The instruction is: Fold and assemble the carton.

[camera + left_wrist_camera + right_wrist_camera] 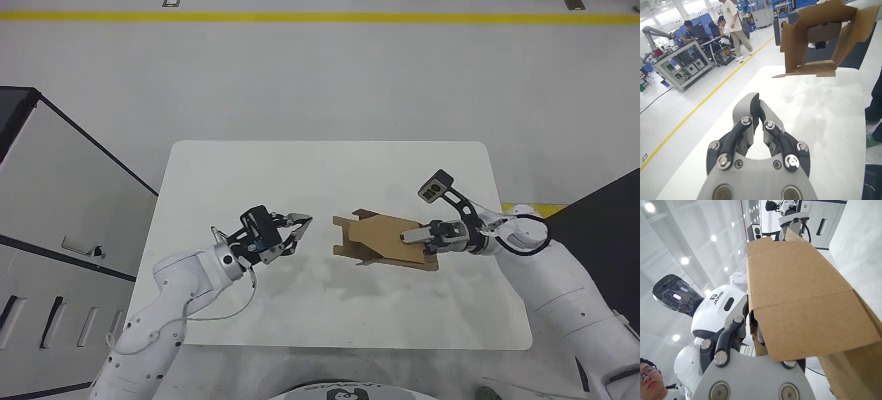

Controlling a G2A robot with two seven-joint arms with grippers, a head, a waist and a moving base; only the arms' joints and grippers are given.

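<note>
Lighting bright and even in all views; round ceiling lamps (684, 260) overhead flare white in the right wrist view; soft, faint shadows beneath the carton (793, 53) on the table (819, 123); mild sheen on the floor (687, 91); straight lines bow toward both wrist views' edges.

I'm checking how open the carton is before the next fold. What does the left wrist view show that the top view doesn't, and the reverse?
Left wrist view alone: a look straight into the carton, which is a hollow tube with its end flaps splayed outward. It also shows the left claw with pads together, holding nothing.
Top view alone: the carton's full length, the right claw clamped on its far end, and the bare strip of table between the left claw and the carton.
Both: the brown carton, the left claw pointing at it, and the white table.
</note>
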